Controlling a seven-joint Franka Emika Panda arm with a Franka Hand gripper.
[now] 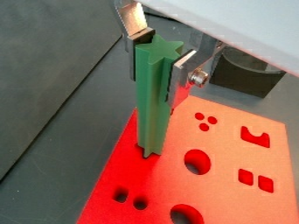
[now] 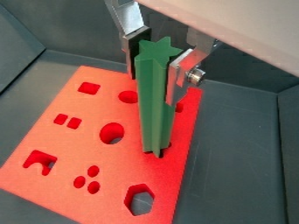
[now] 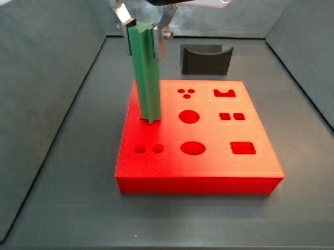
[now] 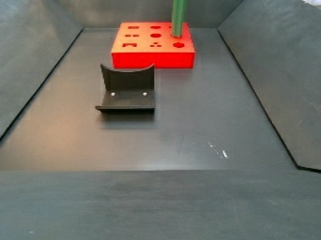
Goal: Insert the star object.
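The pincer pinches the top of the star object, a tall green rod, keeping it upright so its profile can enter a matching hole. Directly below the pincer, the rod's lower end meets the red block, seemingly partway in. The arm reaches straight down from above.

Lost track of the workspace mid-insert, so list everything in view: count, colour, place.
star object: one, green, upright, lower end at a hole in the red block, upper end between the gripper's fingers.
red block: one, red, on the dark floor, top full of shaped holes.
U-shaped holder: one, dark grey, on the floor apart from the red block.
gripper: one, silver fingers with dark pads, above the red block, closed on the star object's upper end.
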